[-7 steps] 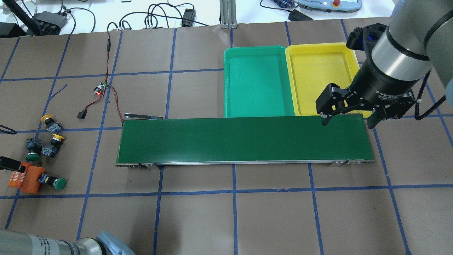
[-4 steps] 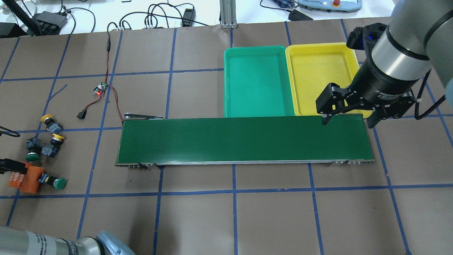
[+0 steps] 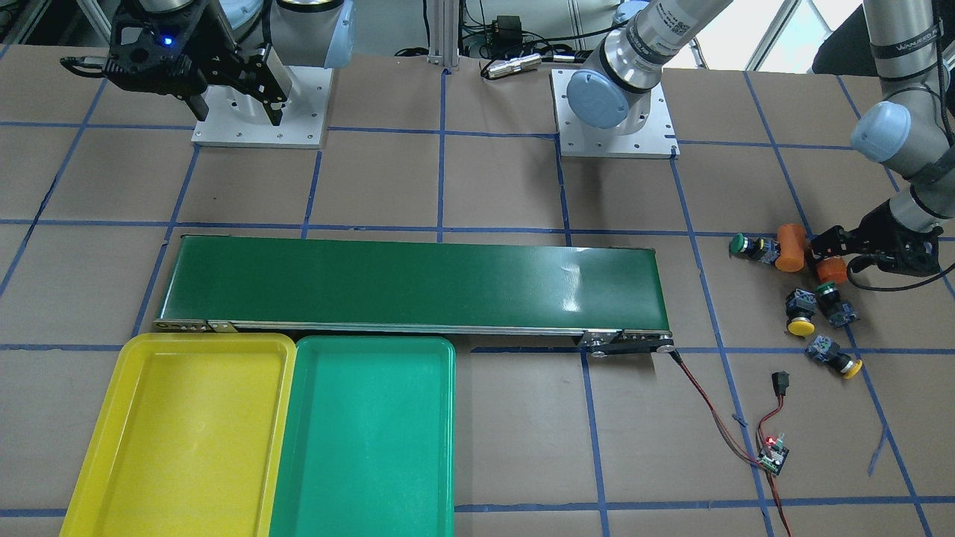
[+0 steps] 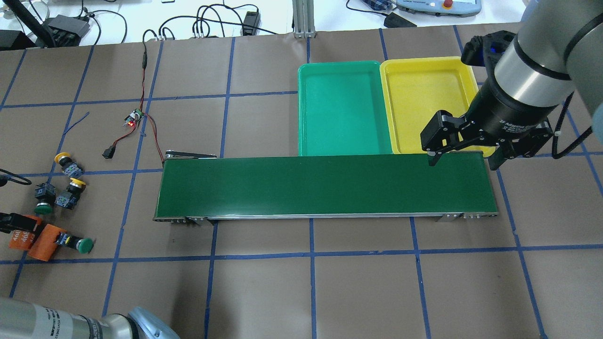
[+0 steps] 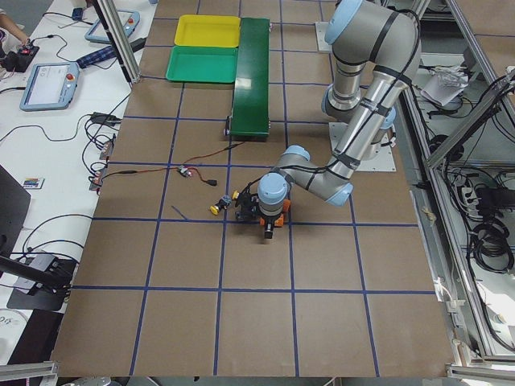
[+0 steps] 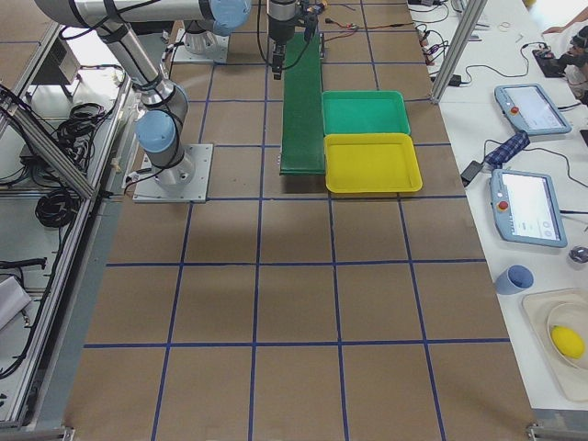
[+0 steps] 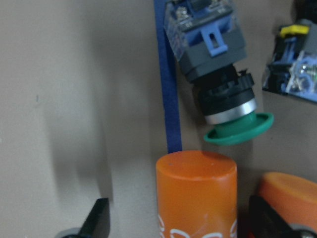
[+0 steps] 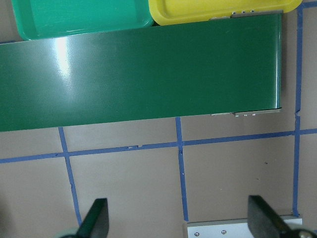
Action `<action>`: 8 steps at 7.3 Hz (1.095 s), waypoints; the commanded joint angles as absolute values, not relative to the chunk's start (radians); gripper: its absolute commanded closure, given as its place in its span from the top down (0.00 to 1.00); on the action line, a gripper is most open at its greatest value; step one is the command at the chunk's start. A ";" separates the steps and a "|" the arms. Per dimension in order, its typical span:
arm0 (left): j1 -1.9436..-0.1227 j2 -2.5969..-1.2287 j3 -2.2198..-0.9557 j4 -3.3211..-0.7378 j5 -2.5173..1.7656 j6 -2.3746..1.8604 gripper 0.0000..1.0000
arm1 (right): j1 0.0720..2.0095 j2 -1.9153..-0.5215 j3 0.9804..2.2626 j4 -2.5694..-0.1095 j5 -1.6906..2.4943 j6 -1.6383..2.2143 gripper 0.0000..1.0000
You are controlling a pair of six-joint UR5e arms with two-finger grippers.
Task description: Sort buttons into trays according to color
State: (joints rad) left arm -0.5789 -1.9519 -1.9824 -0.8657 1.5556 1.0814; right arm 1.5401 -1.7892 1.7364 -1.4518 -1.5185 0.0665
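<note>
We are viewing four buttons (image 3: pixel 798 313) lying in a loose cluster on the brown table (image 4: pixel 282 287), beyond the left end of the dark green conveyor belt (image 4: pixel 325 186). The far yellow button (image 4: pixel 69 165) is lying at the back of the cluster. The near yellow button (image 4: pixel 71 190) is lying just beside a green button (image 4: pixel 44 198). A second green button (image 4: pixel 70 241) is lying right against the side of an orange cylinder (image 4: pixel 40 242).

The left gripper (image 7: pixel 183 218) is hanging low over this cluster. Its fingers (image 7: pixel 99 220) are spread wide on either side of a second orange cylinder (image 7: pixel 195 193), not touching it. The green button's cap is sitting just past that cylinder's end.

Well apart from the buttons, the green tray (image 4: pixel 344 108) and the yellow tray (image 4: pixel 426 101) are sitting side by side. Their long edges are touching, and both are lying against the far side of the belt's right half. The right gripper (image 4: pixel 463 160) is hovering above the belt's right end, at the yellow tray's near edge, with its jaws wide apart.
</note>
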 commanded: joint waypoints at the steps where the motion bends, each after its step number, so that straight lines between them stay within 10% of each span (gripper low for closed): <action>1: -0.574 -1.960 -1.982 -0.862 1.554 1.081 0.82 | 1.540 -1.789 1.736 -1.453 -1.517 0.067 1.00; 5: -0.580 -1.924 -1.964 -0.887 1.559 1.120 0.00 | 1.540 -1.789 1.736 -1.454 -1.517 0.067 1.00; 8: -0.696 -1.869 -1.771 -1.222 1.560 1.181 0.00 | 1.539 -1.790 1.736 -1.505 -1.519 0.067 1.00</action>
